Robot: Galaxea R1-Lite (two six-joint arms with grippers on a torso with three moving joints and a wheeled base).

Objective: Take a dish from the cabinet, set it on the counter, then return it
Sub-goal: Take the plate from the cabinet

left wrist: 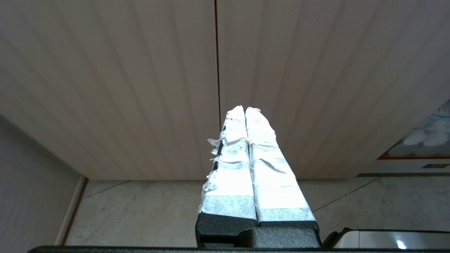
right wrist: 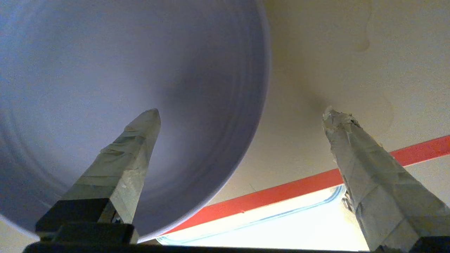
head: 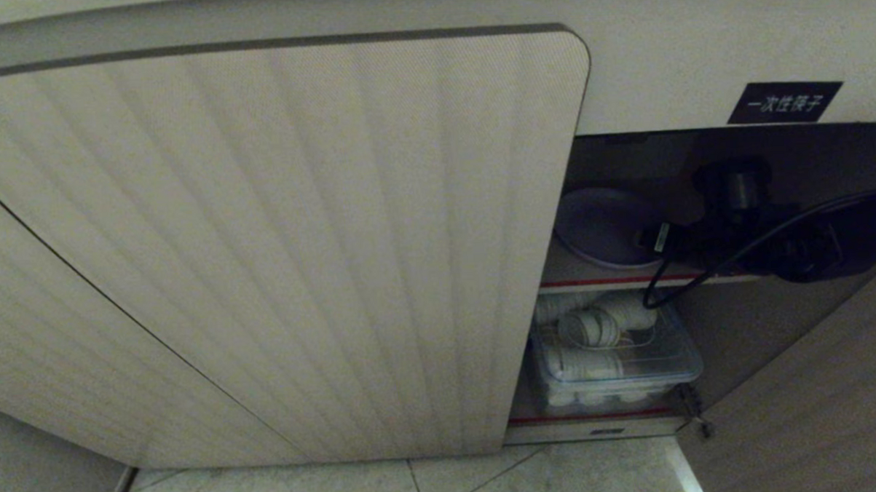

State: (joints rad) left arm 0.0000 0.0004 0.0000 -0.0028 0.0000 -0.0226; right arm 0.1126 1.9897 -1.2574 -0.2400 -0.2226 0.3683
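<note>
In the head view, the cabinet (head: 285,244) is standing with its right part open, and the dish (head: 601,226) is lying on the red-edged upper shelf (head: 614,280), the right gripper (head: 663,237) reaching at its right rim. A clear box of white cups (head: 617,356) is sitting below. The left wrist view is showing the left gripper (left wrist: 245,109) closed and empty, facing the ribbed door near the floor. The right wrist view is showing wide-open taped fingers (right wrist: 355,147), holding nothing, one finger over the dish.

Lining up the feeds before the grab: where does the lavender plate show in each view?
Head view: the plate lies on the upper cabinet shelf, right of the ribbed door, beside the right gripper.
Left wrist view: not in it.
Right wrist view: fills the upper left, one finger over it.
Shared landmark: the red shelf edge.
</note>
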